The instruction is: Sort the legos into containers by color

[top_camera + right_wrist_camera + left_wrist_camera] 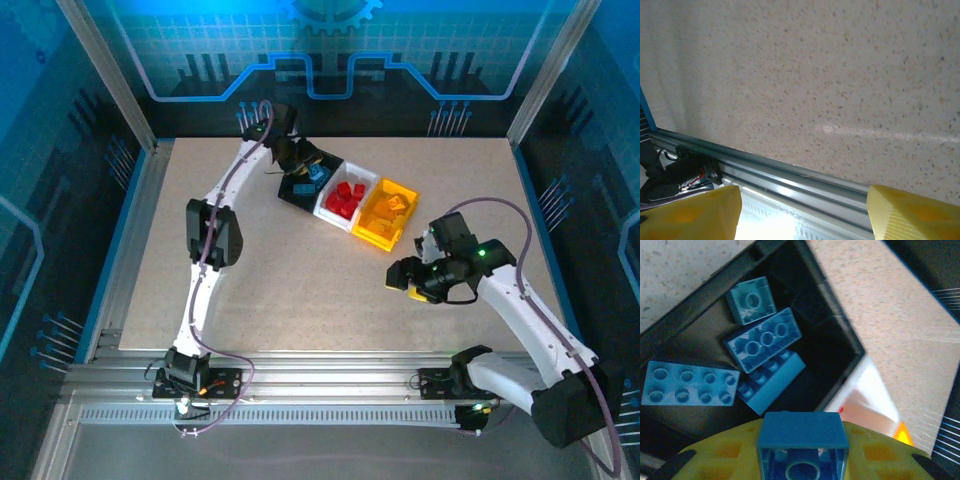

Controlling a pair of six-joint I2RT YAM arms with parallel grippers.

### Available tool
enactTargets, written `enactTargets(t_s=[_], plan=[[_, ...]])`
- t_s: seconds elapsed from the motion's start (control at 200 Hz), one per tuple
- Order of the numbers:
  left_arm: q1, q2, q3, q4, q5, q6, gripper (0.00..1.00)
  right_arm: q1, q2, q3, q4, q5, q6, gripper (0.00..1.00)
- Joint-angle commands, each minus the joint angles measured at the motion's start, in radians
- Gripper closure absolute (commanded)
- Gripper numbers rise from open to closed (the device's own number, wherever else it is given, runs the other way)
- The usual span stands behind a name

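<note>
Table [180, 180]: speckled, bare under the right arm. Containers [368, 176] sat in a row, upper centre of the top view. Right gripper [403, 274] hung right of centre, jaws apart, empty. Left gripper [802, 462] clamped a blue brick [802, 432] above the black bin [835, 347], bottom centre of the left wrist view. Brick judged light, rigid, slick; flat side walls best for pinching. Squarish, no clear long axis; hollow underside faced the lens. Eight-stud brick [690, 385] lay studs-up in the bin, long axis left-right.
</note>
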Motion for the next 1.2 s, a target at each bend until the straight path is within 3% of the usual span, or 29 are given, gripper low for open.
enactTargets(t_s=[0.0, 0.18, 0.365, 0.67, 0.76, 0.905, 1.055, 1.191], plan=[[0.013, 0.048, 0.030, 0.027, 0.037, -0.076, 0.61, -0.012, -0.047, 0.034, -0.069, 0.033, -0.001, 0.32], [0.018, 0.060, 0.034, 0.050, 0.040, -0.082, 0.43, -0.012, -0.130, 0.003, -0.125, 0.062, 0.027, 0.31], [0.019, -0.015, -0.022, 0.013, 0.041, 0.005, 0.32, -0.013, -0.175, -0.025, -0.142, 0.077, 0.041, 0.30], [0.005, -0.342, -0.314, 0.012, -0.041, 0.125, 0.17, -0.028, -0.167, -0.111, 0.017, 0.082, 0.012, 0.29], [0.003, -0.437, -0.403, 0.003, -0.073, 0.155, 0.02, -0.044, -0.140, -0.106, 0.090, 0.099, -0.030, 0.28], [-0.006, -0.625, -0.613, 0.031, -0.133, 0.170, 0.01, -0.048, -0.091, -0.095, 0.233, 0.171, -0.129, 0.26], [-0.008, -0.855, -0.877, 0.057, -0.225, 0.167, 0.01, -0.044, -0.045, -0.105, 0.377, 0.208, -0.345, 0.24], [-0.003, -1.022, -1.069, 0.035, -0.376, 0.159, 0.01, -0.005, 0.023, -0.070, 0.416, 0.369, -0.532, 0.18]])
